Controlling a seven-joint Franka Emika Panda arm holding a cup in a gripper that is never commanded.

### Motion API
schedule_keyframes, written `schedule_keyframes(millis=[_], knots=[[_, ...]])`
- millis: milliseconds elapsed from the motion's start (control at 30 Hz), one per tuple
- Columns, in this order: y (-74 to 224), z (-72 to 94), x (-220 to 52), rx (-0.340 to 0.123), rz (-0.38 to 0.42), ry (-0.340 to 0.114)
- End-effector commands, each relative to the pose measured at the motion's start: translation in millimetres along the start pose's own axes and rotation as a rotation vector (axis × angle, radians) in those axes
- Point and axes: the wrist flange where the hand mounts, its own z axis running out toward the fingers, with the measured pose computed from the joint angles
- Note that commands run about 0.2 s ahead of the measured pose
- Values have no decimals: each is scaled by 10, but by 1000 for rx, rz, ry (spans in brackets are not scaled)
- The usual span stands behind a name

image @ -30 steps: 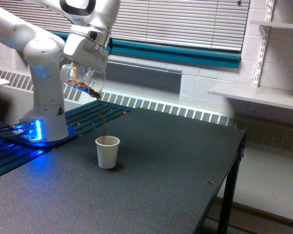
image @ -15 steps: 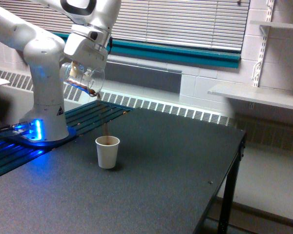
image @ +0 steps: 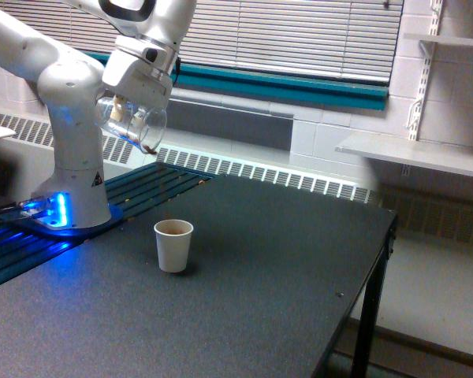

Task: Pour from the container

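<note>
High at the exterior view's left, my gripper (image: 128,106) is shut on the container (image: 134,124), a clear rounded cup tipped over with its mouth down toward the right. A few brown bits cling near its lower lip. Below and to the right of it, a small white paper cup (image: 173,246) stands upright on the dark table (image: 260,291), with brown fill showing at its rim. No stream shows between the two cups.
The arm's white base (image: 75,169) with blue lights stands at the table's left. The table's right edge (image: 378,268) drops off to the floor. A grey shelf (image: 414,153) juts from the wall at the right. Window blinds hang behind.
The brown stream falling into the paper cup has stopped. The container has risen slightly, with far fewer brown bits in it.
</note>
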Motion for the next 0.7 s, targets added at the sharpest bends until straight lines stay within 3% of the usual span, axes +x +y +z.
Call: schedule_keyframes(millis=[33, 700], knots=[[9, 26, -31, -23, -28, -15], [20, 3, -61, -3, -31, -24]])
